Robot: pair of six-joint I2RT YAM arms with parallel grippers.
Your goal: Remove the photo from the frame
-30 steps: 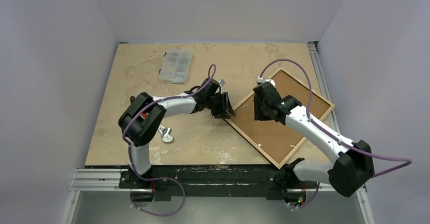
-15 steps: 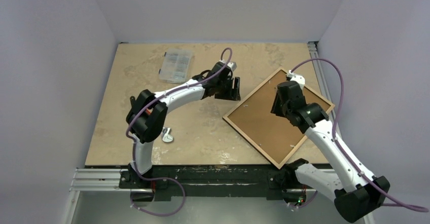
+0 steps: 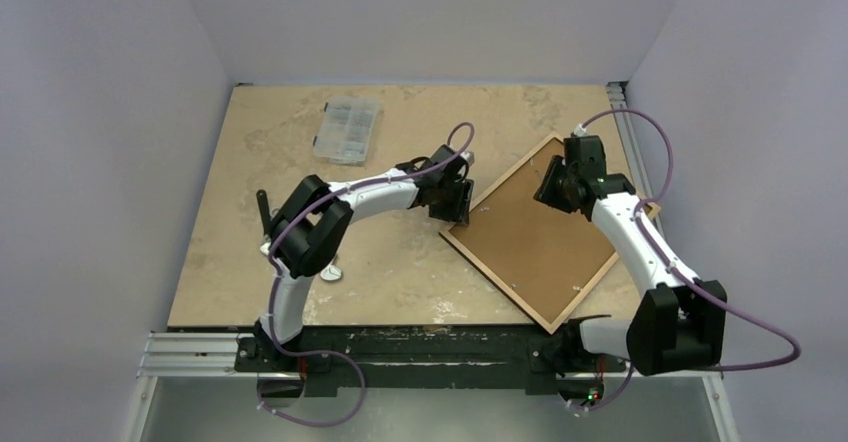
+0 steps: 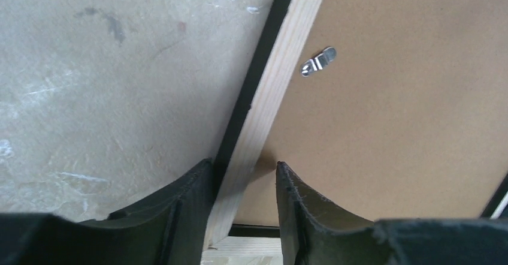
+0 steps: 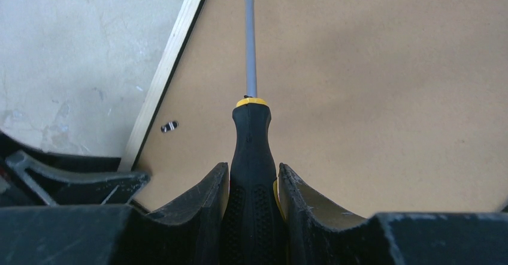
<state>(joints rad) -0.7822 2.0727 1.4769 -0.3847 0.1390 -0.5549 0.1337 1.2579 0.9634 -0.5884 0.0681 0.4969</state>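
Lying face down, the frame (image 4: 281,79), its edge straddled by left fingers (image 4: 180,205), grip not discernible, screwdriver (image 5: 252,151) clamped between right fingers (image 5: 305,208) above the backing (image 5: 371,85)

- We see pale bare wood edging the frame (image 4: 269,115), and its backing (image 5: 371,85) is matt brown fibreboard.
- The clip (image 4: 318,61) is shiny metal.
- The screwdriver (image 5: 251,157) has a dull metal shaft and a textured black handle.
- The table (image 4: 120,85) looks matt and mottled.
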